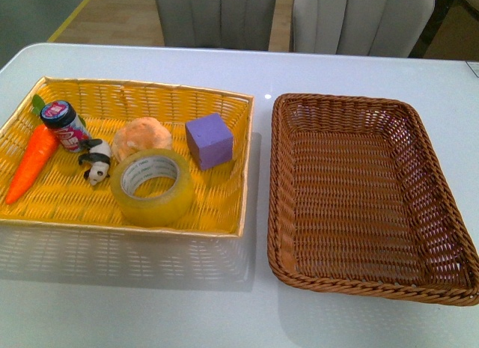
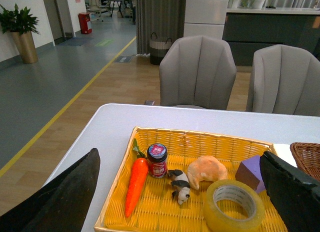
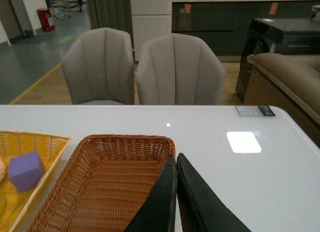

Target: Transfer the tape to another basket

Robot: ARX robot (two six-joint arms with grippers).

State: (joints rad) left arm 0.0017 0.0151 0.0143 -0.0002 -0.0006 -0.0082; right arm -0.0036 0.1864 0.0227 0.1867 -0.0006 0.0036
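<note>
The tape (image 1: 153, 186), a wide yellowish translucent roll with a white printed core, lies flat near the front edge of the yellow basket (image 1: 135, 95). It shows in the left wrist view too, the tape (image 2: 234, 206) lying low between the wide-open black fingers (image 2: 60, 199) of my left gripper (image 2: 182, 189), which hangs above and short of it. The brown wicker basket (image 1: 367, 191) stands empty to the right of the yellow one. My right gripper (image 3: 176, 159) is shut on nothing, held short of the brown basket. No arm shows in the front view.
Beside the tape in the yellow basket lie an orange carrot (image 1: 31, 162), a small jar (image 1: 66, 126), a panda figure (image 1: 97, 162), a croissant toy (image 1: 141, 136) and a purple cube (image 1: 209, 141). Two grey chairs (image 2: 197, 72) stand behind the white table (image 1: 224, 310).
</note>
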